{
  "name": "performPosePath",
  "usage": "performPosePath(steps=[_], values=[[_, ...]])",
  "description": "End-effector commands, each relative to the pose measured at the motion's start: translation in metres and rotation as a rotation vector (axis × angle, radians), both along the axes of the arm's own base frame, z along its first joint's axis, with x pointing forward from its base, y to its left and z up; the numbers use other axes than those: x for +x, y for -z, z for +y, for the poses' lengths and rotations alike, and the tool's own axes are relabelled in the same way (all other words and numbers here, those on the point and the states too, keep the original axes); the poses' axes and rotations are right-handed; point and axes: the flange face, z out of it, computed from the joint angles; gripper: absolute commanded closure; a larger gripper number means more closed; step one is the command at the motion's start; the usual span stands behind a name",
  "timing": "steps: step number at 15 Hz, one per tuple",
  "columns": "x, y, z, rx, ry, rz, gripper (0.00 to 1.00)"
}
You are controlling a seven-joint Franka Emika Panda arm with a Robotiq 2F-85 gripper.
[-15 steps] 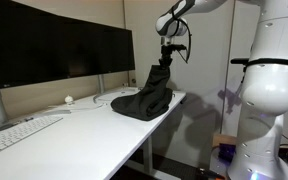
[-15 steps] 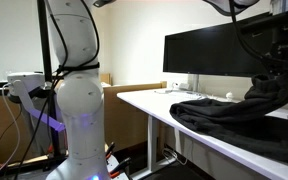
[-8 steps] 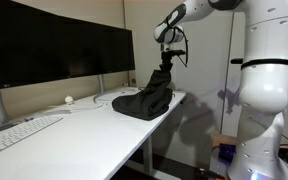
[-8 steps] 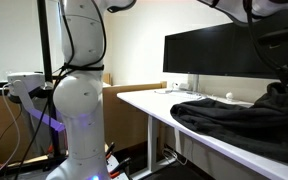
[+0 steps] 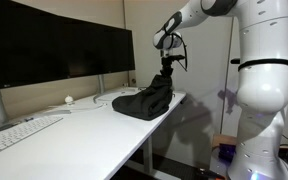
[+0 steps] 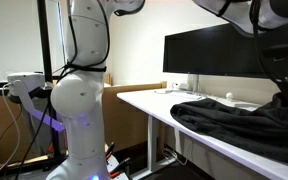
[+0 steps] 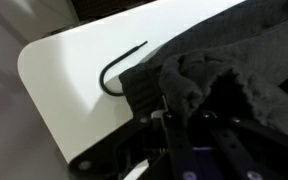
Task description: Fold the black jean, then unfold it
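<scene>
Gripper [image 5: 166,70] is low over the end of the white desk [image 5: 79,128]. The jaws pinch a raised peak of the black jean [image 5: 144,101], and the wrist view shows cloth bunched between them. The rest of the jean is heaped on the desk directly beneath the jaws. A thin black drawstring [image 7: 118,68] curls on the bare desktop beside the pinched cloth.

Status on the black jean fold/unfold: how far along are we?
Done: nothing clearly. The black jean lies bunched at the desk corner, not neatly folded. In hand: the gripper appears clamped on a pulled-up peak of the cloth, likely mid-fold. Left: laying that part over, then letting go.
</scene>
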Motion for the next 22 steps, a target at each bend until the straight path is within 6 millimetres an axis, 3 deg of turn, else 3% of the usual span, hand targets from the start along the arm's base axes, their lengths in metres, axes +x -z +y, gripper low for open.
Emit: performPosePath(steps=[1, 6, 7, 9, 17, 22], values=[[0.002, 0.003, -0.006, 0.022, -0.016, 0.004, 0.95], [0.002, 0.005, -0.009, 0.02, 0.001, 0.013, 0.96], [0.003, 0.004, -0.008, 0.021, -0.001, 0.014, 0.61], [0.003, 0.003, -0.008, 0.015, -0.008, 0.017, 0.55], [0.011, -0.004, 0.001, -0.001, -0.025, 0.01, 0.04], [0.008, -0.022, -0.001, -0.027, -0.037, -0.014, 0.0]])
